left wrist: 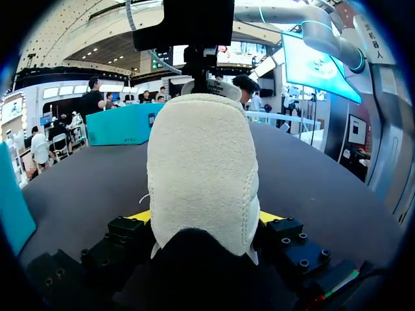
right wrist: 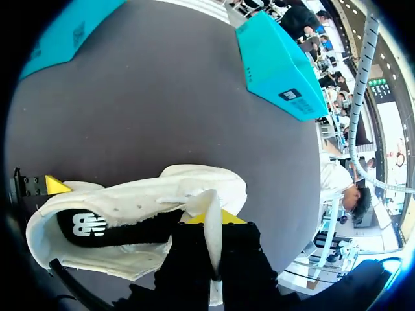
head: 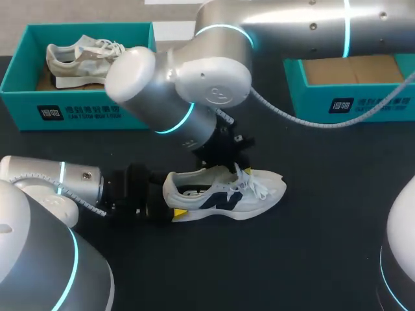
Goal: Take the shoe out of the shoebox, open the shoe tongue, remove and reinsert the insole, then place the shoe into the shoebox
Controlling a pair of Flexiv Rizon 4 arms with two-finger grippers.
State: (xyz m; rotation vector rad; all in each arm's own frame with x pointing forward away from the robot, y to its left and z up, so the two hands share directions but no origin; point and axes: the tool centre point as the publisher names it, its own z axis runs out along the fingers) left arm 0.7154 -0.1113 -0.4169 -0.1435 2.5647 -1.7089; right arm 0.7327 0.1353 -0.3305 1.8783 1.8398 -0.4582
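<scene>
Shoe (head: pixel 259 188) on table (head: pixel 311 259), second shoe (head: pixel 78 61) in shoebox (head: pixel 78 111)

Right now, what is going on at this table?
Two robot arms work on a white shoe on the table. The left gripper is shut on its heel. The right gripper holds the tongue, lifted from the opening. The black insole is inside the shoe. Another shoe lies in a box.
</scene>
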